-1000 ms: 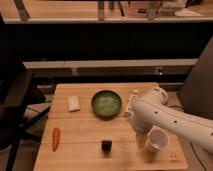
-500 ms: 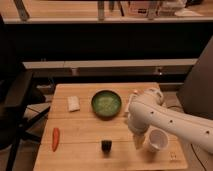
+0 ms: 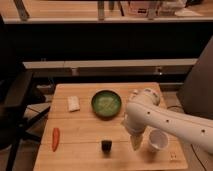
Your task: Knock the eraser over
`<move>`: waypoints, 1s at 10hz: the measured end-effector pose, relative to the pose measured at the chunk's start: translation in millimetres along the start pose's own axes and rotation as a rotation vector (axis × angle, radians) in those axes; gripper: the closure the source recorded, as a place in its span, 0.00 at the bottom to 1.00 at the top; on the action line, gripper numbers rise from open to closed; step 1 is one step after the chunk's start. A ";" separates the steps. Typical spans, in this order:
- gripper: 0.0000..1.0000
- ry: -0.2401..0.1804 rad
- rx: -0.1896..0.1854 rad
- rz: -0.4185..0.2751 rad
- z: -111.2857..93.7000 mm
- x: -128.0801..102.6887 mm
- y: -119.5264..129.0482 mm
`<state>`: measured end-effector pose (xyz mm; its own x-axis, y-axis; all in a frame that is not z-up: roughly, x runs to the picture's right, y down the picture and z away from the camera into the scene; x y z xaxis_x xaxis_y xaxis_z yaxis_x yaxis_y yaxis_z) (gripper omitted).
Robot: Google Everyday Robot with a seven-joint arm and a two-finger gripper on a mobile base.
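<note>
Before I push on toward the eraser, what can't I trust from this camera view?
Pincer, right of the eraser: its height over the table cannot be judged from this one camera view.
Eraser: too small to tell which face it stands on.
Table behind the arm: hidden by it.
Arm's base: cut off by the right edge.

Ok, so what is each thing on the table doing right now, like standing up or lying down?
eraser: standing up, not knocked over, untouched.
claw: hanging to the right of the eraser, not touching it.
green bowl: right way up.
white cup: upright, opening on top.
orange carrot: lying flat.
white block: lying flat.
</note>
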<state>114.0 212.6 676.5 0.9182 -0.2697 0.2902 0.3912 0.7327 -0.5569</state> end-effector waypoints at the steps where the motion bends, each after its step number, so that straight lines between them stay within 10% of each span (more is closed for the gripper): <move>1: 0.20 -0.002 -0.002 -0.009 1.2 -3.3 -0.1; 10: 0.20 -0.014 -0.020 -0.052 8.8 -23.8 -2.3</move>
<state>90.7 222.8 677.7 0.8956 -0.2983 0.3299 0.4398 0.7052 -0.5562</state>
